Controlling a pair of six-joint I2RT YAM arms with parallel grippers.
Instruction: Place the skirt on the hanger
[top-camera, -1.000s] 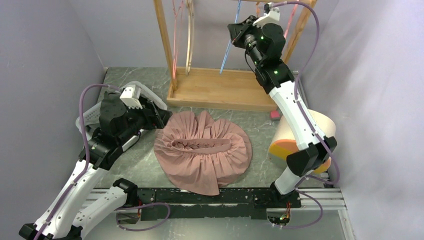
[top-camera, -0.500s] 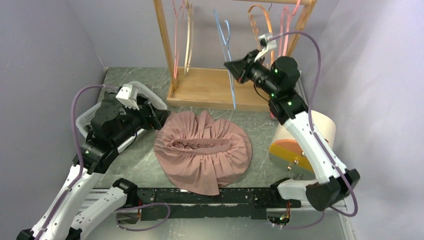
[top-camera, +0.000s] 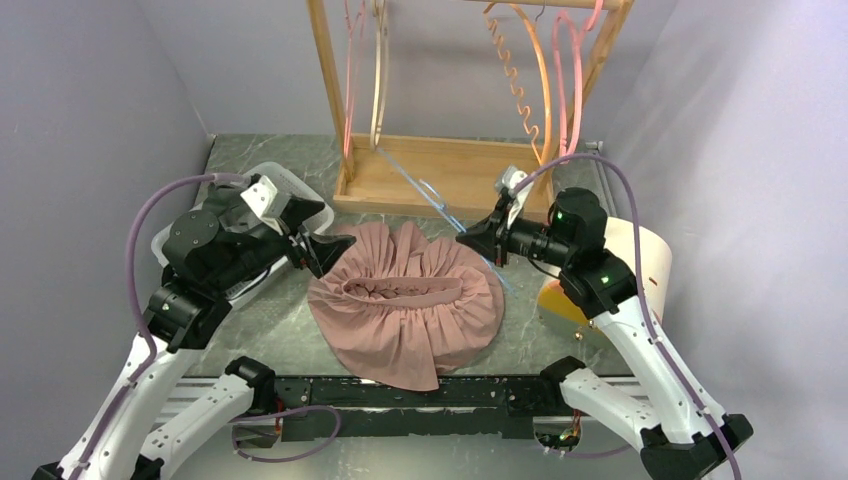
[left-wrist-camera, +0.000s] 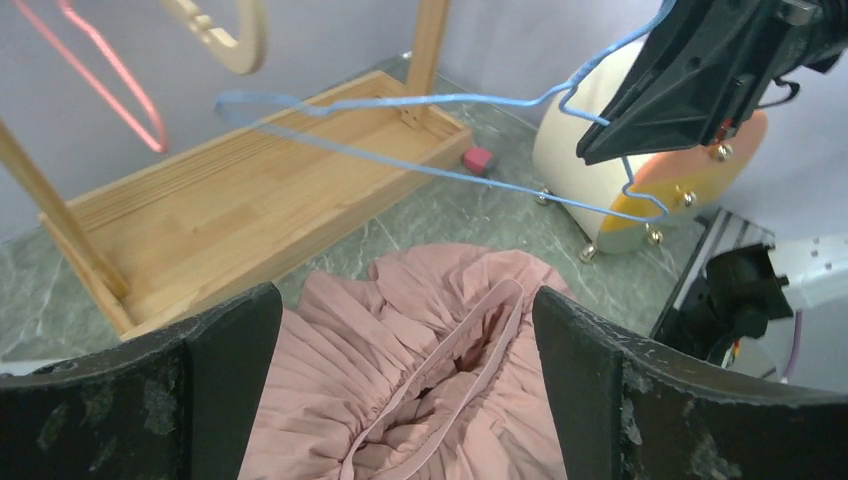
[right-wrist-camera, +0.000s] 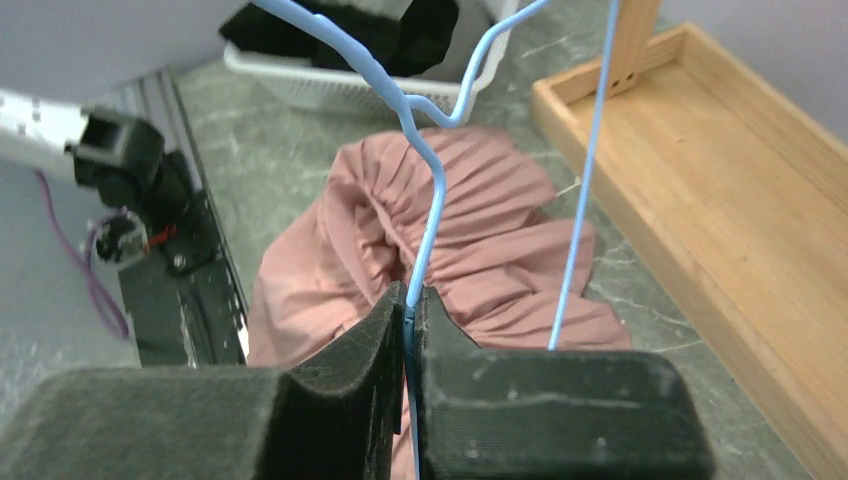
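Surface: green marbled surface (top-camera: 270, 330).
Rack: wooden hanger rack with tray base (top-camera: 440, 180), middle of the far edge.
Skirt: pink pleated fabric skirt (top-camera: 405, 305), bunched mid-surface, toward the near edge.
Hanger: blue wire hanger (top-camera: 425, 190), raised over the skirt's far-right part.
Right gripper (right-wrist-camera: 408, 300): clamped on the hanger wire.
Left gripper (top-camera: 325, 228): fingers spread wide, empty, beside the skirt's left side.

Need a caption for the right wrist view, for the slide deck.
Right gripper shut on the blue wire hanger, held above the crumpled pink skirt.
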